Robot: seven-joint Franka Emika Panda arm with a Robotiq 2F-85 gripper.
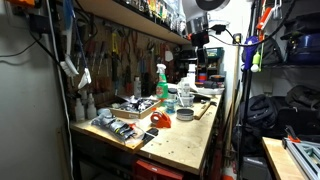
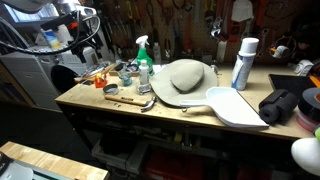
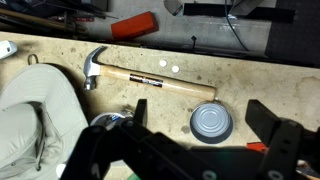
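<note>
Wrist view: the pincer [image 3: 188,118] is hanging above the tabletop [image 3: 260,70] with its jaws spread wide and nothing between the pads. I am seeing one dark finger low on the left and the other low on the right.

The hammer [image 3: 150,80] is lying flat just beyond the fingers. Its steel head is pointing toward the hat [image 3: 35,120] and its wooden handle is running rightward. The round tin [image 3: 212,122] is sitting just below the handle's end, near it. I cannot tell whether they are touching. In this view the tin is falling between the two fingers.

Edges and room: the far edge of the tabletop is running along the top of the wrist view, with the orange block [image 3: 135,25] lying close to it. Bare wood is showing between the handle and that edge, and again to the right of the tin. On the left the hat is crowding the hammer head.

Count, wrist view: one hammer, one tin, one hat, one orange block.

Count, exterior view: one green spray bottle [image 2: 143,55] and one white aerosol can [image 2: 243,62] are standing upright, with the hat between them.
</note>
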